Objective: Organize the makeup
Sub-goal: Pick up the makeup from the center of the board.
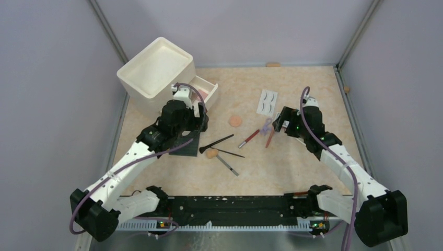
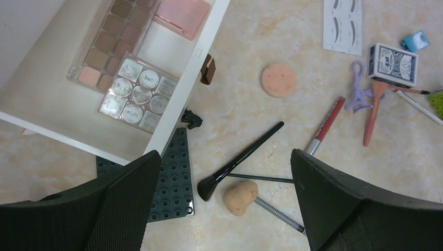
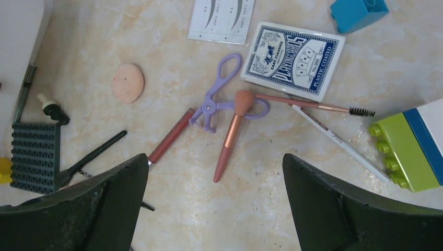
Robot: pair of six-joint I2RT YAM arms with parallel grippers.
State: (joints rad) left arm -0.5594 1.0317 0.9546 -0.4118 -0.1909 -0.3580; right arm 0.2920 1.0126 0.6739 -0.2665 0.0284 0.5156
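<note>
While both grippers hang wide open w/ nothing held, left gripper [image 2: 224, 157] above the black brush [image 2: 243, 157] & right gripper [image 3: 215, 157] above the rose-gold brush [image 3: 230, 138], brown palette [image 2: 112, 36] & pink compact [image 2: 183, 15] lie in the white drawer [image 2: 42, 78], peach puff [image 2: 278, 80] & lash card [image 2: 343, 23] out on the table [image 2: 235, 63]

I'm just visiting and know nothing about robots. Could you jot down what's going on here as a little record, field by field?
Surface: beige table
Left gripper: open, holding nothing, over the black brush
Right gripper: open, holding nothing, over the pink-handled brush
In the white drawer: brown palette, pink compact, clear case of round pans
Loose on the table: peach puff, red pencil, purple curler, eyelash card
Not makeup: playing-card box, dark studded plate
</note>
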